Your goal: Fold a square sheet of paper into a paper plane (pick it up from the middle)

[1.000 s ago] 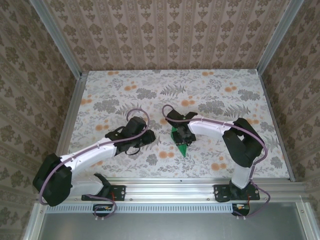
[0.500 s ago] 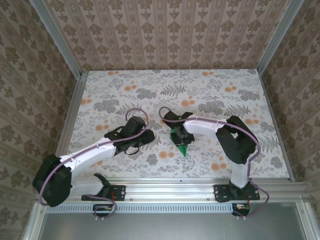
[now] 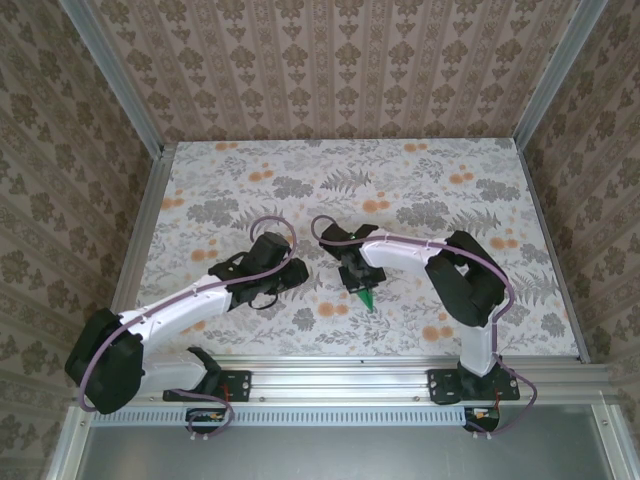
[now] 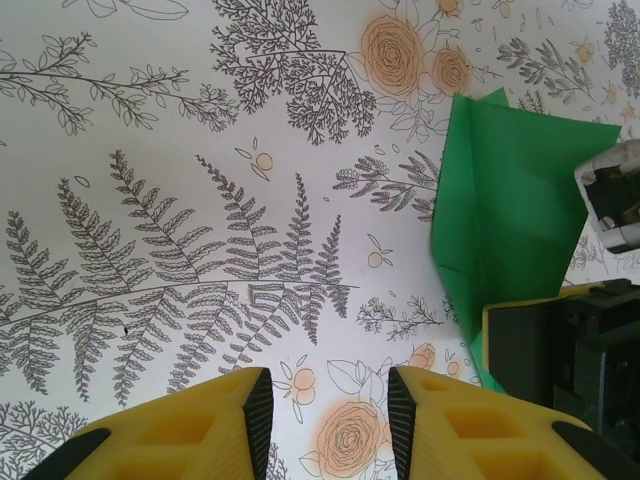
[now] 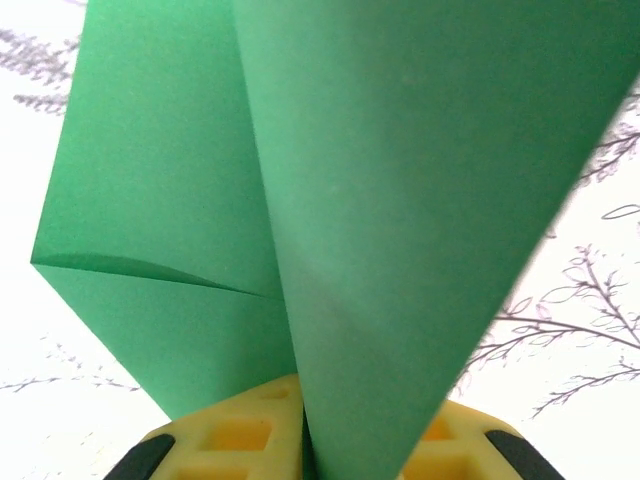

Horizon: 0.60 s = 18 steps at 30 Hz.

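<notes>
Two grippers sit close together near the middle of the floral table (image 3: 200, 190), w/ the folded green paper (image 3: 367, 297) at the R one. The R gripper (image 3: 358, 277) is over the paper from above, and a pointed green tip pokes out toward the near edge. In its own wrist view the yellow fingers (image 5: 220, 440) are still slightly apart around the paper's lower edge. Two green flaps rise from between them, one w/ a crease across it.

The L gripper (image 3: 292, 275) is spread and holds nothing (bare tabletop shows in the gap betw. its fingers (image 4: 190, 430)). It sits just left of the paper, not touching it. In the L wrist view the green sheet lies to the upper right, w/ the R gripper's black-and-yellow finger at its lower edge.
</notes>
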Motion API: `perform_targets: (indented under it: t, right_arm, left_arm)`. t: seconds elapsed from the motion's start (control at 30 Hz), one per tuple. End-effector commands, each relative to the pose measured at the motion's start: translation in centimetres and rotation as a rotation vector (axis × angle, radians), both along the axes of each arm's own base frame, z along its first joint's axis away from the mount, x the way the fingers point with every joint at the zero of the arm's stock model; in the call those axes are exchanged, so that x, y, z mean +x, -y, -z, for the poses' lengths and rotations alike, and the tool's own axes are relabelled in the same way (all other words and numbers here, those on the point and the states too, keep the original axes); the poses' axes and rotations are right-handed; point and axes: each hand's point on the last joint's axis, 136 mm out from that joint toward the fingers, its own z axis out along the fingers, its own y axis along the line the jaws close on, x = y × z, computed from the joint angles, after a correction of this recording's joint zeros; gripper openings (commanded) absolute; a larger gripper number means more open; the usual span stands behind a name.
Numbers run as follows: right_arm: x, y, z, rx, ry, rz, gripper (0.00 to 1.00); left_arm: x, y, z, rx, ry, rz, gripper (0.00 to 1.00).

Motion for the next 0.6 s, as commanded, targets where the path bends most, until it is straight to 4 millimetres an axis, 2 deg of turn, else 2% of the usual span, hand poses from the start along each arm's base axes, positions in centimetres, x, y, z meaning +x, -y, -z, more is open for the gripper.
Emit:
perform_targets:
  t: [0.0, 0.17, 0.3, 0.37, 0.57]
  right_arm:
    - [1.3, 0.5, -0.7, 0.029, 0.021, 0.056, 0.17]
    - [1.0, 0.2, 1.8, 0.031, -0.033, 0.085, 0.23]
    - [0.3, 0.3, 3.5, 0.02, -0.076, 0.103, 0.18]
    - [0.5, 0.3, 3.0, 0.026, -0.055, 0.11, 0.15]
    - [2.3, -0.2, -0.7, 0.071, 0.035, 0.113, 0.08]
  left_arm:
    - [0.1, -0.7, -0.4, 0.027, 0.017, 0.002, 0.38]
    - [0.0, -1.0, -0.6, 0.04, 0.025, 0.002, 0.38]
    - [-0.1, -1.3, -0.6, 0.055, 0.029, 0.003, 0.38]
    - [-0.1, -1.3, -0.7, 0.061, 0.03, 0.007, 0.39]
    - [0.0, -1.4, -0.8, 0.07, 0.034, 0.009, 0.39]
